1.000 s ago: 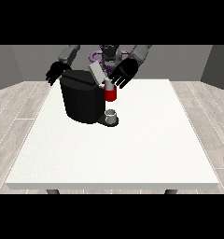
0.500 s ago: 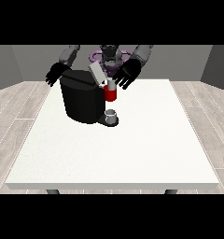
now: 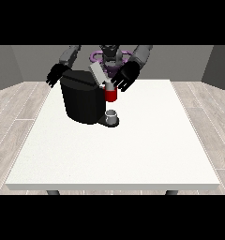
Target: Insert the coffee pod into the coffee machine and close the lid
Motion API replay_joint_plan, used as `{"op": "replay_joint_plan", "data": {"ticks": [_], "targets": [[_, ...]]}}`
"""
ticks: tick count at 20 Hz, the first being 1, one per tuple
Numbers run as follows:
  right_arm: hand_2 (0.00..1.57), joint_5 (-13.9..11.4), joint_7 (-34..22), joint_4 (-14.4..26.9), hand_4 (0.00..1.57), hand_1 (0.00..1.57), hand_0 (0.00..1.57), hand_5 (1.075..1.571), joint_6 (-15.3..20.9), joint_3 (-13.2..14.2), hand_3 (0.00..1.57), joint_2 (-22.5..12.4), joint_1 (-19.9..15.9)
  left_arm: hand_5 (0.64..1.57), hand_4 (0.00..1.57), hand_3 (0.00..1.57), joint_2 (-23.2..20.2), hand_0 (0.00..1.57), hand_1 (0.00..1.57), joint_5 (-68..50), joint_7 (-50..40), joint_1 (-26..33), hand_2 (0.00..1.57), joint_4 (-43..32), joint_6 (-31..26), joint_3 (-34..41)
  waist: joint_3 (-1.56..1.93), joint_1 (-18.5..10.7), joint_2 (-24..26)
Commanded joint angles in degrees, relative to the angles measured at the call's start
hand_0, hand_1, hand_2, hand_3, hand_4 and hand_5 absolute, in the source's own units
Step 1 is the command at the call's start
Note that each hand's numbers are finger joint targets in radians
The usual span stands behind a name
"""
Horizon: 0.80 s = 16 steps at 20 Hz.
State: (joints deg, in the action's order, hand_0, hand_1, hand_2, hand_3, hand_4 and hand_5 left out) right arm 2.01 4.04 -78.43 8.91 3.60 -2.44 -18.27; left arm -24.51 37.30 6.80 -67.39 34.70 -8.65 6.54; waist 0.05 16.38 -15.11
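Front view: white table w/ one black coffee machine near the far-left corner, set in from both the far edge & the left edge. Its grey lid is tilted up, not closed. One red part sits at the machine's front head; can't tell if that's the coffee pod or part of the machine. One small grey cup stands on the machine's base just below it. Hand at the view's right hovers just beside the lid & above the red part, fingers spread & relaxed, holding nothing; touching the lid or not – can't tell. Hand at the view's left hangs past the machine's far-left side near the table's far edge, fingers pointing down, released, holding nothing. Open room: whole near half of the table & the right side up to the right edge are bare white surface. Count: 1 machine, 1 lid, 1 cup, 2 hands.
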Motion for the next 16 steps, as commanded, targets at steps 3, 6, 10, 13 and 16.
{"op": "replay_joint_plan", "data": {"ticks": [3,6,10,13,16], "targets": [[0.0,-0.3,-6.3,-2.6,0.4,0.0,0.0,1.571,1.1,-0.3,0.0,-0.9,-3.5,1.571,0.44,1.03,0.5,1.13,1.13,1.0,-0.8,-0.5,1.17,-1.5,0.2,-0.2,-0.05,1.1,0.1],[0.0,1.1,-0.5,-2.1,0.4,0.0,0.0,1.571,-1.3,0.5,0.0,-1.2,1.0,1.571,0.44,0.99,-2.6,1.12,1.12,1.5,3.0,1.8,1.16,-1.0,0.7,0.1,-0.04,0.9,-1.3],[0.0,-1.0,-1.8,-1.3,0.43,0.0,0.0,1.571,1.5,-1.4,0.0,1.0,-0.3,1.571,0.38,0.95,0.0,1.07,1.07,3.0,0.3,0.8,1.12,-0.5,1.1,-1.5,-0.04,-0.3,0.6],[0.0,0.4,-1.7,-1.6,0.46,0.0,0.0,1.571,0.0,-0.5,0.0,0.0,-0.4,1.571,0.36,0.96,-0.2,1.05,1.05,2.3,-0.1,-0.1,1.12,-0.7,0.9,-0.3,-0.04,0.7,1.0],[0.0,0.4,-1.1,-2.2,0.46,0.0,0.0,1.571,0.0,-0.3,0.0,-0.2,0.4,1.571,0.37,0.93,-3.4,1.07,1.07,1.7,3.6,0.3,1.12,-1.1,-0.5,0.6,-0.04,0.3,-0.5]]}}
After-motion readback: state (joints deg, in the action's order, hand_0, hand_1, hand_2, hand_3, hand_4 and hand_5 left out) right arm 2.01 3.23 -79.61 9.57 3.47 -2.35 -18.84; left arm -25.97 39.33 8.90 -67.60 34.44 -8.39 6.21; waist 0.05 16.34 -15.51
